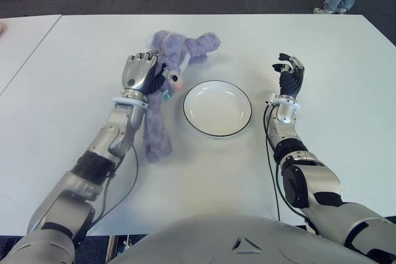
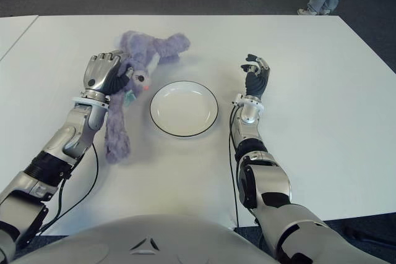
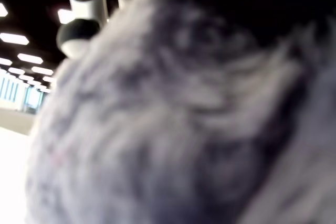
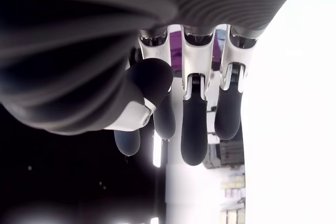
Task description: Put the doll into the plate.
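In the eye views, the left hand (image 1: 141, 71) is clasped over the purple plush doll (image 1: 162, 100), which lies on the white desk (image 1: 74, 78) just left of the empty plate (image 1: 217, 108). To do this well, lift high enough that the dangling legs clear the rim. The left wrist view shows fingers and part of the room. In the right wrist view, the right hand (image 4: 184, 114) is relaxed and holds nothing. No readable writing.

I am finding no readable text, label, brand, number or sign anywhere near my hands; nothing on what I am seeing is carrying lettering.
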Tool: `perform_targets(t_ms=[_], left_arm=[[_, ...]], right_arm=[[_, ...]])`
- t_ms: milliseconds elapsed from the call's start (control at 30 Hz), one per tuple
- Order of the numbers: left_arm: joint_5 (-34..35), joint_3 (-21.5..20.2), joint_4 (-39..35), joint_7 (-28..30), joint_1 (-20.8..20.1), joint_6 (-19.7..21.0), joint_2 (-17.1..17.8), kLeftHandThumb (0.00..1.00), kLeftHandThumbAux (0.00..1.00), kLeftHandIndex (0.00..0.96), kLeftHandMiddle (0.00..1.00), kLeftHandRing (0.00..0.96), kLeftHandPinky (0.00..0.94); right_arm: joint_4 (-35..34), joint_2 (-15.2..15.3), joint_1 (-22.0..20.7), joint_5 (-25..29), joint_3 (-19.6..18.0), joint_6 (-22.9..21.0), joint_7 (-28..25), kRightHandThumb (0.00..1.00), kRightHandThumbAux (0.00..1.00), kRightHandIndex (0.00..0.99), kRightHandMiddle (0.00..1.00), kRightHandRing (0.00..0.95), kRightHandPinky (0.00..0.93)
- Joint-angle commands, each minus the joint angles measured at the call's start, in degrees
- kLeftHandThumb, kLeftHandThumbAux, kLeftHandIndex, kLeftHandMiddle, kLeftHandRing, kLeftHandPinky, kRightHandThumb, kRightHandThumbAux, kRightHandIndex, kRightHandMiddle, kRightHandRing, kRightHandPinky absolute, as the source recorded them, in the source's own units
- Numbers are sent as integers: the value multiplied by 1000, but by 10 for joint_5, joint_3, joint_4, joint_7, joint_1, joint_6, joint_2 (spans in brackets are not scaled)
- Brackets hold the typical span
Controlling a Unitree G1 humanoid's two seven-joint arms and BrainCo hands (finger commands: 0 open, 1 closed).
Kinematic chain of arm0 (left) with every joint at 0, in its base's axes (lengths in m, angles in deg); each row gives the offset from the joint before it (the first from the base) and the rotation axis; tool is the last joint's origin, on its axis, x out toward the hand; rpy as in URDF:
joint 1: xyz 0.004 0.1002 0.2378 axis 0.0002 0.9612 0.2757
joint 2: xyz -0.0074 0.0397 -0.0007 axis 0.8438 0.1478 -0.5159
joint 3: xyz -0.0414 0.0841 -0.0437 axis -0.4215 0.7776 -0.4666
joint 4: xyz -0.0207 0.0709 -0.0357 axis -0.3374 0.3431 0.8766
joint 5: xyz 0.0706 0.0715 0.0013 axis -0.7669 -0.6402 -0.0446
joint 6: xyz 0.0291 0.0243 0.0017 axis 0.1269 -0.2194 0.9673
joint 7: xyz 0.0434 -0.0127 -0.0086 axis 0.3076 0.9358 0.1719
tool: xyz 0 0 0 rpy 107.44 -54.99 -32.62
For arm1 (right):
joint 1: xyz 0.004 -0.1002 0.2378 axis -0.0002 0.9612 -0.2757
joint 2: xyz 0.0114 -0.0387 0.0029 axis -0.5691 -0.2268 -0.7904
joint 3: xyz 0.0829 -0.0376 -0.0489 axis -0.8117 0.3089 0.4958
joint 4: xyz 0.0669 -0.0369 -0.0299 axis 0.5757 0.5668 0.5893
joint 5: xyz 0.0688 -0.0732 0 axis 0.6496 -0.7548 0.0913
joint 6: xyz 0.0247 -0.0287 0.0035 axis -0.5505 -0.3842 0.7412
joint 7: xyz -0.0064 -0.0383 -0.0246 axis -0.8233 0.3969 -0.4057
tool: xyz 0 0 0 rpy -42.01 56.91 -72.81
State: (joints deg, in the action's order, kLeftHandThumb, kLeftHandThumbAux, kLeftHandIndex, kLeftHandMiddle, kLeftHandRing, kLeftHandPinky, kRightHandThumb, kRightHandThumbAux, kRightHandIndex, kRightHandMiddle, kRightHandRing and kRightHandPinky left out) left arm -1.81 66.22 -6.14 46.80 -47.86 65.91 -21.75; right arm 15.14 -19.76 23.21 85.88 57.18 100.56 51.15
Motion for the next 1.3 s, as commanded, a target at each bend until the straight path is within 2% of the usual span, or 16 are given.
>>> perform_targets(t_ms=[33,233,333,733,933,1300], left_arm=[[-47,-14,-100,54,45,22,13,740,698,442,905,885,856],[-71,-16,-131,59,45,24,13,741,698,443,891,887,863],[-78,-19,-148,72,40,25,15,741,698,443,894,891,876],[-109,-26,-162,94,18,25,26,736,698,442,906,903,892],[-125,-29,-164,102,6,23,28,737,697,442,887,895,884],[-124,-36,-193,129,10,11,23,741,696,443,882,896,894]], right_arm=[[120,-69,199,-24,16,-18,8,1000,689,435,306,456,400],[121,-68,199,-25,17,-19,9,1000,687,436,306,438,432],[122,-67,198,-26,18,-21,10,1000,688,436,307,450,413],[124,-66,198,-27,20,-20,8,1000,686,437,308,444,429],[125,-66,198,-32,23,-20,18,1000,688,437,314,460,400],[126,-65,199,-34,26,-18,19,1000,687,437,313,441,427]])
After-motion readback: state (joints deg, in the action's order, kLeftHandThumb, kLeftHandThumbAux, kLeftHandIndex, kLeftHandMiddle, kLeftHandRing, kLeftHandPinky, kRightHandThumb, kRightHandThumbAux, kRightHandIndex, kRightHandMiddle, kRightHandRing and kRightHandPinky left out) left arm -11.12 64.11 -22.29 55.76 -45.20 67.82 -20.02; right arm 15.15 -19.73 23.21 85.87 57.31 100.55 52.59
